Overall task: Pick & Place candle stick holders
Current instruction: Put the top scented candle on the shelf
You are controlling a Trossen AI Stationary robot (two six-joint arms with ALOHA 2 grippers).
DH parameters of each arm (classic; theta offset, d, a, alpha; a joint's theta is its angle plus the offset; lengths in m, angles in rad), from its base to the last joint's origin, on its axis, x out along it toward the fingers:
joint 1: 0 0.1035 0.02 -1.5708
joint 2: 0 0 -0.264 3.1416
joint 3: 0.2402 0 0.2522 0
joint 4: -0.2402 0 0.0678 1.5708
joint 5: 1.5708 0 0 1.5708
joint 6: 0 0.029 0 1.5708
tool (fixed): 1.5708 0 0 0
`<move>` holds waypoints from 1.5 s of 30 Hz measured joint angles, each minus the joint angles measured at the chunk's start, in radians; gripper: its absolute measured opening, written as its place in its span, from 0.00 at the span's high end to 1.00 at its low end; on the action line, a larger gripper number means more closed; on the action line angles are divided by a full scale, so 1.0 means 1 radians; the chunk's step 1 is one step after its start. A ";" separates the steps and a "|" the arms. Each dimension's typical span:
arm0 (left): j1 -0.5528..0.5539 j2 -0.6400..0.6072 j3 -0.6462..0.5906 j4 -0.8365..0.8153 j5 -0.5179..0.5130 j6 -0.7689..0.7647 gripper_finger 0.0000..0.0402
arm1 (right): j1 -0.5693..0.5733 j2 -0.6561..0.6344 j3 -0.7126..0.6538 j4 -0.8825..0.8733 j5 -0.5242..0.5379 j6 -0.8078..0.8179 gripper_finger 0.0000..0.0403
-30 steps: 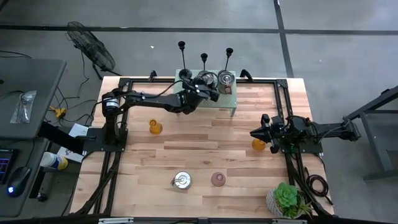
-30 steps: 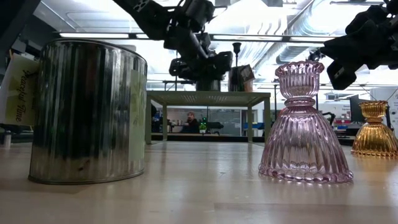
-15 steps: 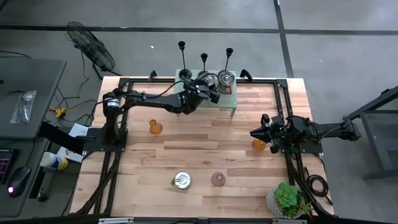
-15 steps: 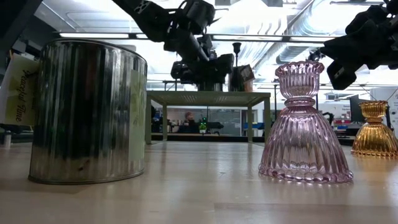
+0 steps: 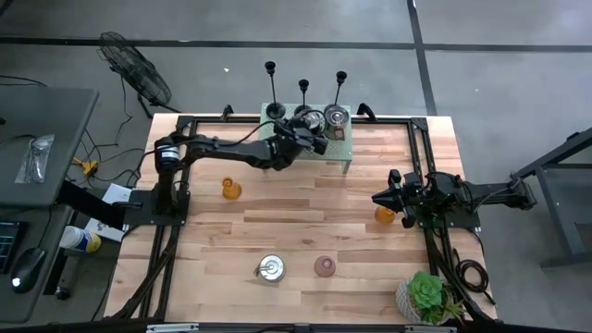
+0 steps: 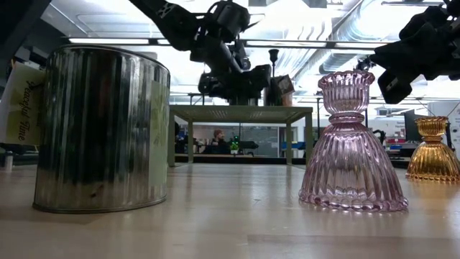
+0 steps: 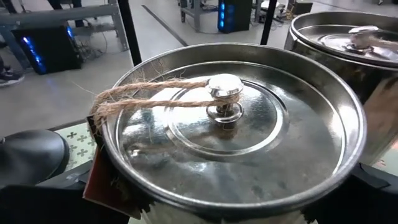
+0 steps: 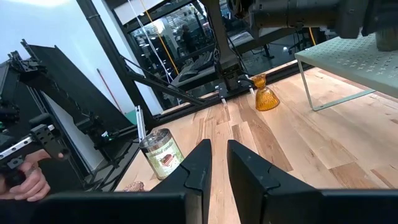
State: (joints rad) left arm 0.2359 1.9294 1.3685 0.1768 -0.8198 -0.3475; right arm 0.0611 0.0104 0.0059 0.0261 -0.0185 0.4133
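High view: left gripper [image 5: 307, 129] stretched across to raised shelf [image 5: 344, 154] at table's far edge, over metal tin [image 5: 310, 118]; three candle stick holders [image 5: 303, 91] upright on shelf. Right gripper [image 5: 381, 198] parked by amber glass holder [image 5: 385, 215]. Left wrist view: fingers spread around tin lid [image 7: 225, 134]. Right wrist view: fingers [image 8: 200, 165] slightly parted, empty.

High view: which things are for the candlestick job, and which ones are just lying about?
For the job:
left candlestick, middle candlestick, right candlestick; left gripper over the shelf tin; right gripper waiting by the table's right side.

Just lying about:
front tin, pink glass holder, left amber glass, right amber glass, plant.
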 joint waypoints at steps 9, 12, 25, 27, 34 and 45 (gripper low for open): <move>0.000 0.013 0.001 0.007 0.015 0.006 0.08 | 0.000 0.000 0.000 0.000 0.000 0.000 0.89; 0.000 0.013 0.001 0.008 0.020 0.026 0.08 | 0.000 0.000 0.000 0.000 0.000 0.000 0.89; 0.000 0.007 0.002 0.003 0.025 0.081 0.07 | 0.000 0.000 0.000 0.000 0.000 0.000 0.89; 0.000 0.007 0.002 0.005 0.015 0.094 0.07 | 0.000 0.000 0.000 0.000 0.000 0.000 0.89; -0.001 0.007 0.001 0.004 -0.022 0.110 0.07 | 0.000 0.000 0.000 0.000 0.000 0.000 0.89; 0.000 0.007 0.000 -0.006 -0.021 0.047 0.07 | 0.000 0.000 0.000 0.000 0.000 0.000 0.89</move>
State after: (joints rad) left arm 0.2359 1.9366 1.3689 0.1708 -0.8410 -0.3008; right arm 0.0609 0.0105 0.0059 0.0261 -0.0182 0.4133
